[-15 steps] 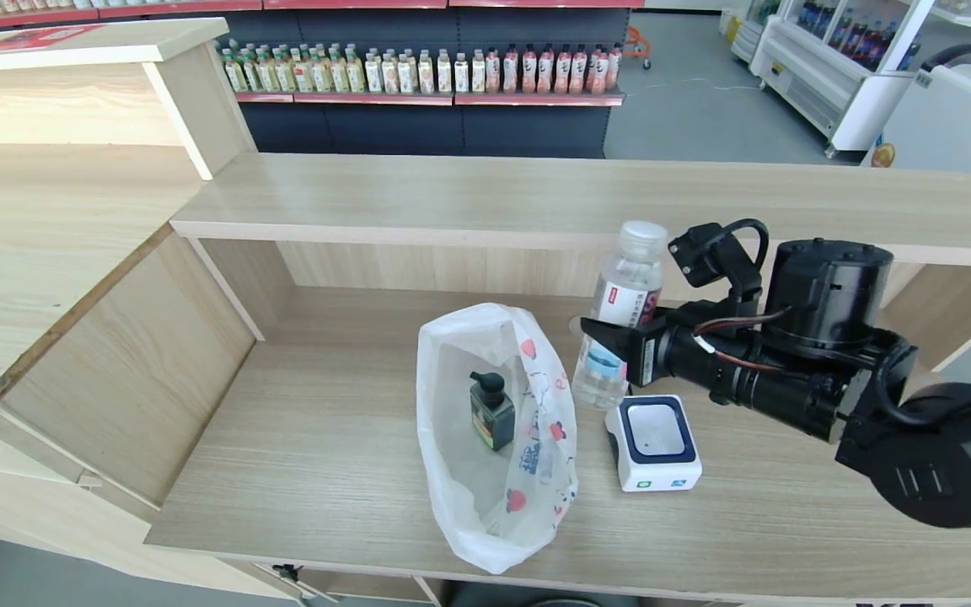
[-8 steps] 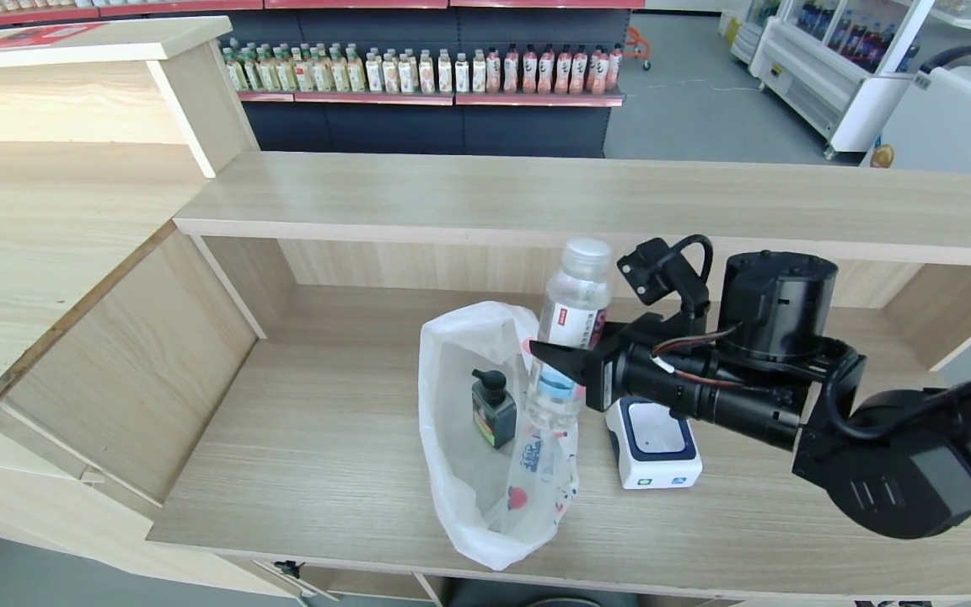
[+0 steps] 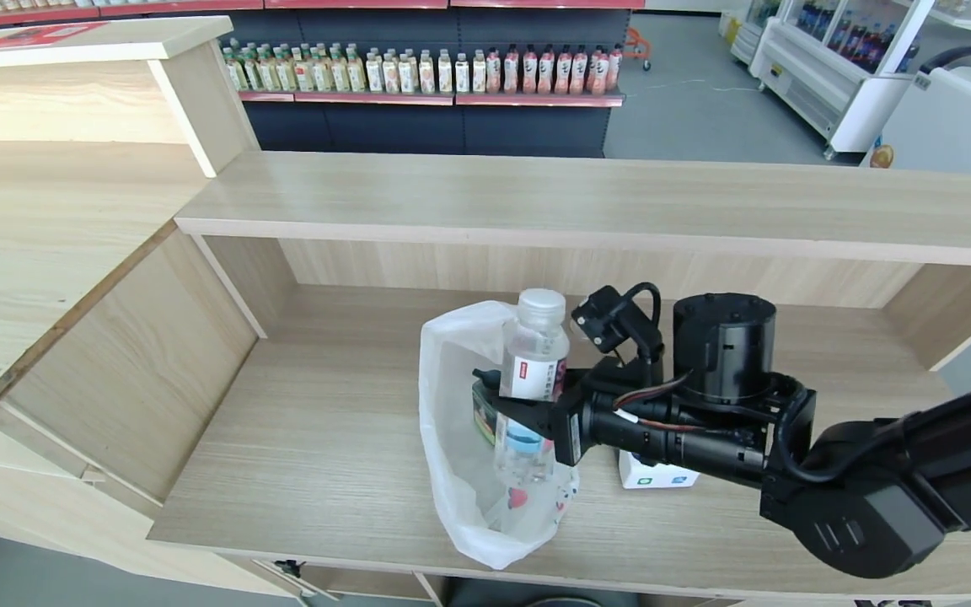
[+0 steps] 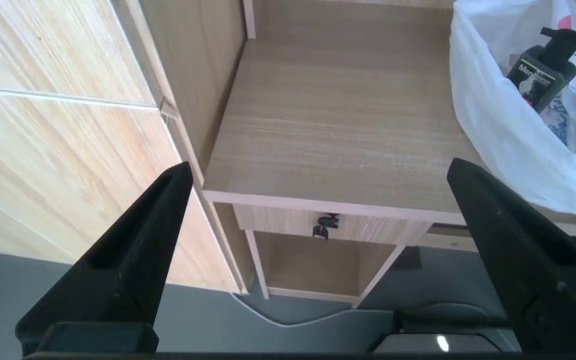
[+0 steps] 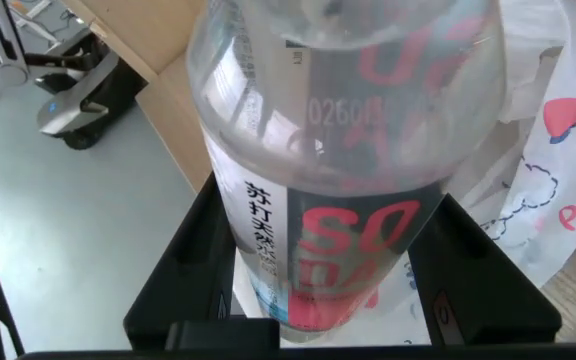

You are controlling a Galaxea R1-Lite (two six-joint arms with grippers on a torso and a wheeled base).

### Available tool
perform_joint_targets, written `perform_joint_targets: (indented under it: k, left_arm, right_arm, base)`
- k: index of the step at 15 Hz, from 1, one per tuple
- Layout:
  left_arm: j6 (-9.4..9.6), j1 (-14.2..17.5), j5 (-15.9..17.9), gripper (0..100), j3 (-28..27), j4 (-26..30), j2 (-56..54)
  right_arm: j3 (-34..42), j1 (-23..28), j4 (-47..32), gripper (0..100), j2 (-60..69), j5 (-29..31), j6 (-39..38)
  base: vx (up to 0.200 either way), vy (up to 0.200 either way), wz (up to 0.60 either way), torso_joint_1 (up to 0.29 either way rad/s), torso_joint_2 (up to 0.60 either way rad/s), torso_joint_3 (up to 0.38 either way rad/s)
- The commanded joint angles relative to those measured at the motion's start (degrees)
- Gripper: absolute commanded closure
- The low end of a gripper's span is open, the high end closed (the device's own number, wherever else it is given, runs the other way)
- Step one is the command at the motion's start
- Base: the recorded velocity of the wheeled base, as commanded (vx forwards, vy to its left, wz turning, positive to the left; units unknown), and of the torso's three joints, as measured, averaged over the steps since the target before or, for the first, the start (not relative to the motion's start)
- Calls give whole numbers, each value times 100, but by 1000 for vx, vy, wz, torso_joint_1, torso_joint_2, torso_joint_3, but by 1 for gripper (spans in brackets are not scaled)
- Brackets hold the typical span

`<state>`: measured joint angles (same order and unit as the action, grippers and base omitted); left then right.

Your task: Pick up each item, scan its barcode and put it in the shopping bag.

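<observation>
The left end effector (image 4: 323,240) hangs wide open and empty off the near table (image 3: 325,455) edge, left of the shopping bag (image 3: 443,421). Over the bag's mouth, the right end effector (image 3: 523,415) clamps the water bottle (image 3: 533,362) round its middle. Lower it straight, clear of the dark pump bottle (image 3: 480,413) standing inside and the bag's limp rim, and release low. The water bottle stands near upright, long axis vertical, cap up.

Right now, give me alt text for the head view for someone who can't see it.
The right gripper holds a clear water bottle upright at the mouth of a white shopping bag on a wooden counter. A dark pump bottle sits inside the bag; a white scanner stands beside it.
</observation>
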<state>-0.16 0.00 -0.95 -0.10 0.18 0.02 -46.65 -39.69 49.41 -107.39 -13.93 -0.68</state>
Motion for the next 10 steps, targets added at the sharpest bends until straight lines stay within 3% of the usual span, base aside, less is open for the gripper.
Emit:
perform_joint_targets:
  k: [1,10]
  left_arm:
    - [-2,0,-2,0,1,-1,-2]
    - [-2,0,-2,0,1,-1,-2]
  right_arm:
    - [34,-12,-19,100,-177,-4,-11]
    - [-125,-126,7,100,-1109,5,51]
  base:
    - [0,0,0,0,0,0]
    - [0,0,0,0,0,0]
